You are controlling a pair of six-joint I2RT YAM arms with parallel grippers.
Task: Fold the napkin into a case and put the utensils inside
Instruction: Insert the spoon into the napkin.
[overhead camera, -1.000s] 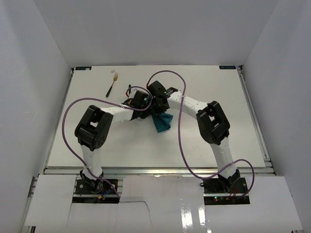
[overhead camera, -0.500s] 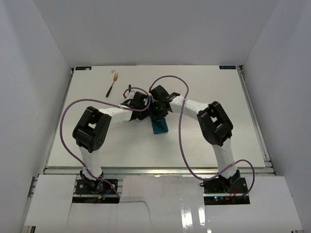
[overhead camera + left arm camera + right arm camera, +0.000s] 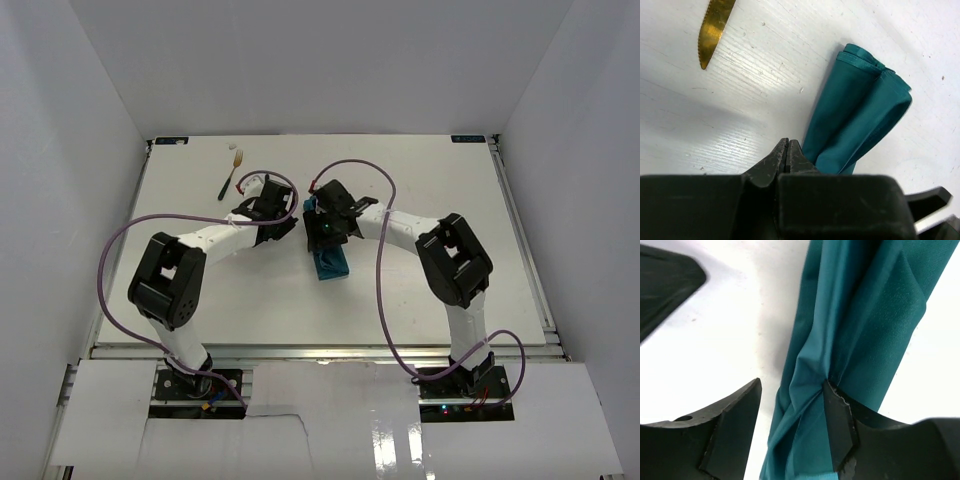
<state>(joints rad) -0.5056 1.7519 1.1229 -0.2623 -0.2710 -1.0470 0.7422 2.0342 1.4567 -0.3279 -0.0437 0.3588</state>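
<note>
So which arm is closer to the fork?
Left. The left end effector is a short way from the fork; the right end effector is farther off, open over the napkin.

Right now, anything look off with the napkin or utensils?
The napkin is a bunched, narrow roll with uneven, bulging folds, not a flat case. The knife and fork lie bare on the table, outside it.

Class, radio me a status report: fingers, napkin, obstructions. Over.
Left fingers shut, empty. Right fingers open over napkin, one touching. Napkin folded narrow; knife, fork outside it. No obstruction seen.
</note>
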